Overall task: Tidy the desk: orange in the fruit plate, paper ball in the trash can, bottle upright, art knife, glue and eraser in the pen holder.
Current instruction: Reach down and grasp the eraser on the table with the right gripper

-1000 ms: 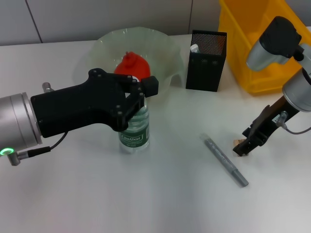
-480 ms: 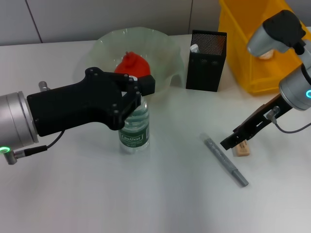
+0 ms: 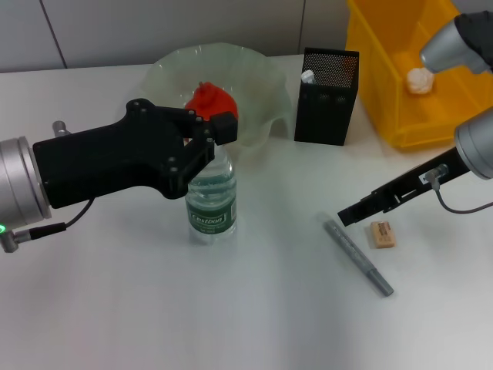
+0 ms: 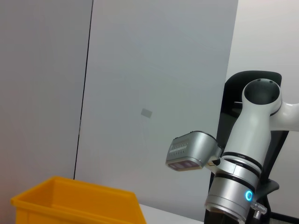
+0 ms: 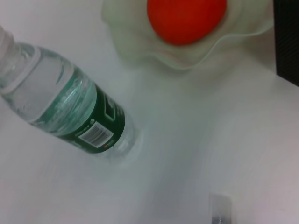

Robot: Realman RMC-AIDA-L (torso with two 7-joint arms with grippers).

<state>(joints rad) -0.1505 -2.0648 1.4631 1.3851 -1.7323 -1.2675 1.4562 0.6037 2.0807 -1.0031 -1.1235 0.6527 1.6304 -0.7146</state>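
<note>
The bottle [image 3: 212, 196] stands upright on the white desk, and also shows in the right wrist view [image 5: 70, 112]. My left gripper [image 3: 208, 142] hovers shut by its top, hiding the cap. The orange [image 3: 209, 100] lies in the fruit plate [image 3: 262, 73]. The eraser [image 3: 382, 233] lies on the desk beside the grey art knife [image 3: 358, 256]. My right gripper [image 3: 348, 215] hangs just above the desk, left of the eraser and holding nothing. The paper ball [image 3: 417, 79] rests inside the trash can [image 3: 385, 92]. The pen holder [image 3: 327, 96] has a white tip showing inside.
The trash can stands at the back right, close to the pen holder. Bare desk lies in front of the bottle and at the left. The left wrist view shows the trash can's rim [image 4: 79, 203], a wall and my right arm [image 4: 243, 177].
My left gripper has hardly moved from the bottle, which stayed put. My right gripper lifted off the eraser and moved left, leaving it on the desk.
</note>
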